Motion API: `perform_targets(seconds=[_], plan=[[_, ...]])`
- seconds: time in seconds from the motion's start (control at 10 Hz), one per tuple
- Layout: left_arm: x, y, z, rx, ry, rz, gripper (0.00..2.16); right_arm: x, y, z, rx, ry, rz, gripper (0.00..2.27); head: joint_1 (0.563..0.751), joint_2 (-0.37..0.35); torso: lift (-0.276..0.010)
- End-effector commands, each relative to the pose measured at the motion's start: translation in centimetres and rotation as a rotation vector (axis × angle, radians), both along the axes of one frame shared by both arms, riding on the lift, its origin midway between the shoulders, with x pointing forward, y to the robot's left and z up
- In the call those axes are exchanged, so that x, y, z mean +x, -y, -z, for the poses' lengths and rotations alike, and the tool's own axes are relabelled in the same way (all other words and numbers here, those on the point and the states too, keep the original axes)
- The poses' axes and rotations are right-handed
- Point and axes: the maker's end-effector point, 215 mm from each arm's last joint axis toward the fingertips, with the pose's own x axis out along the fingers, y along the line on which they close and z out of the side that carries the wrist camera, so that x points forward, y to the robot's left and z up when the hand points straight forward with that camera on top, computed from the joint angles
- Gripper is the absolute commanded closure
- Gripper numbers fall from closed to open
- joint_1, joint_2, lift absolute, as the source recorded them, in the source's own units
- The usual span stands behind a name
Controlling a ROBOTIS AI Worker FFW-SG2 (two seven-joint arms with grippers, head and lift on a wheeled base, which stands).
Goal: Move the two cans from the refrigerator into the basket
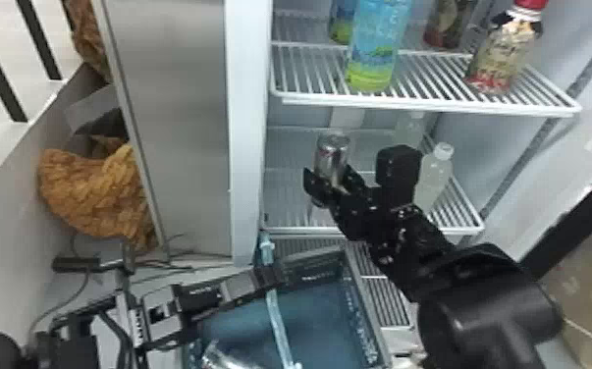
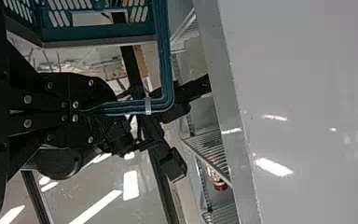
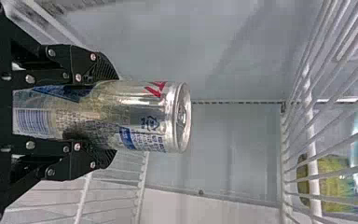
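Note:
In the head view my right gripper (image 1: 326, 189) is inside the refrigerator at the lower shelf, shut on an upright silver can (image 1: 333, 152). The right wrist view has that can (image 3: 140, 116) between both fingers of my right gripper (image 3: 100, 115), its lid end outward. My left gripper (image 1: 272, 275) is over the blue basket (image 1: 365, 314), shut on the basket's handle (image 1: 277, 314). From the left wrist, the thin teal handle (image 2: 165, 70) runs into my left gripper (image 2: 86, 112), beside the basket (image 2: 98, 33). A shiny silver object (image 1: 221, 358) lies in the basket at the bottom edge.
A clear bottle (image 1: 434, 176) stands on the lower shelf (image 1: 456, 216), right of my right gripper. The upper shelf (image 1: 432, 100) overhangs it, holding a blue-green bottle (image 1: 375, 49) and a red-capped bottle (image 1: 500, 54). The refrigerator's left edge (image 1: 248, 147) borders the opening.

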Motion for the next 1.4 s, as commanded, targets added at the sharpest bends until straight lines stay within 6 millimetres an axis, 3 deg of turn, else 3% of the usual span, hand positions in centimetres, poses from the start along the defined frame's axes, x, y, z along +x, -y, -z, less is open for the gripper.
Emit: perform_targets(seconds=[0.0,0.4,0.8,1.3], plan=[[-0.1,0.0,0.2,0.003,-0.004,0.002,1.21,-1.7,0.4,-0.6,0.001,-0.009,-0.006,1.28,0.695,-0.140,-0.219],[-0.3,-0.1,0.6,0.011,-0.010,0.006,1.21,-6.7,0.7,-1.4,0.029,-0.059,-0.040,1.28,0.695,-0.154,-0.219],[-0.4,-0.2,0.8,0.015,-0.013,0.008,1.21,-12.4,1.3,-0.7,0.043,-0.153,-0.074,1.28,0.695,-0.172,-0.219],[-0.4,-0.5,0.9,0.023,-0.013,0.007,1.21,-17.5,0.5,0.4,0.056,-0.260,-0.138,1.28,0.695,-0.178,-0.219]])
